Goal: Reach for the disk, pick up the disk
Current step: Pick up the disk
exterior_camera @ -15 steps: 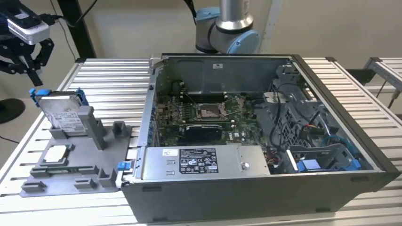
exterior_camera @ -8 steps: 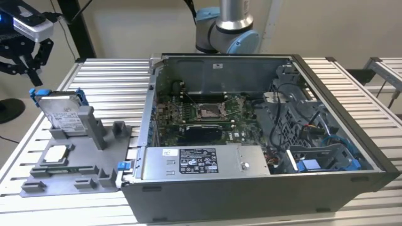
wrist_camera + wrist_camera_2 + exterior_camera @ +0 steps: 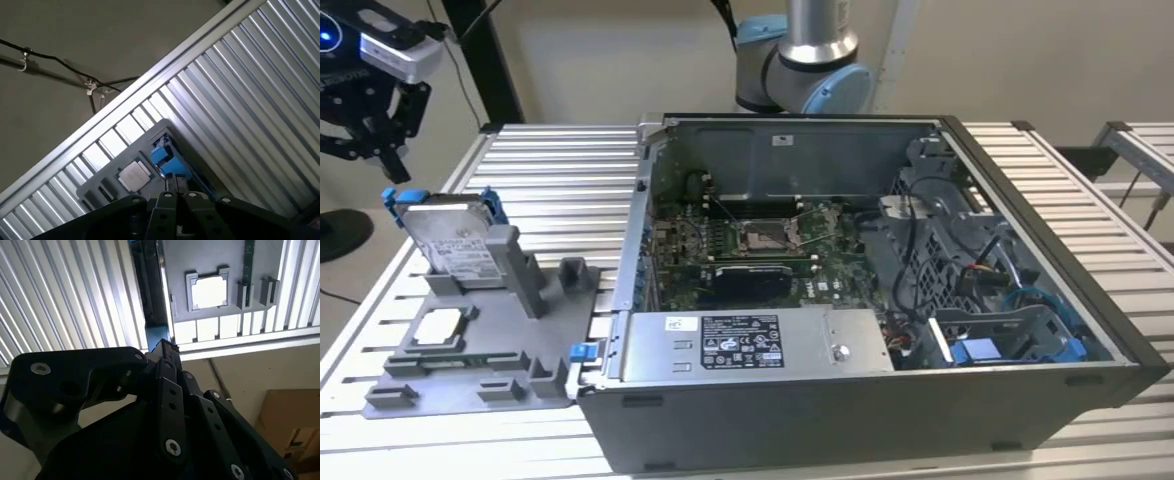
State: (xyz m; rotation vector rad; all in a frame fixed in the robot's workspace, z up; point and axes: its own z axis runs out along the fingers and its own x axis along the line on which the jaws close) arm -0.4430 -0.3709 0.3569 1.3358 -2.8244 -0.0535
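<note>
Silver-grey metal under a white label, the disk (image 3: 451, 235) stands on edge in a grey holder (image 3: 520, 330) on the slatted table (image 3: 547, 170), on the exterior view's left of the open computer case (image 3: 854, 400). It looks rigid, fairly heavy and smooth-faced, and sensitive to knocks. The blue bracket (image 3: 398, 198) framing its upper edge seems the safest grip. The pincer (image 3: 376, 150) hangs above the disk, apart from it, pointing down. In the first wrist view its fingertips appear clenched together on nothing.
</note>
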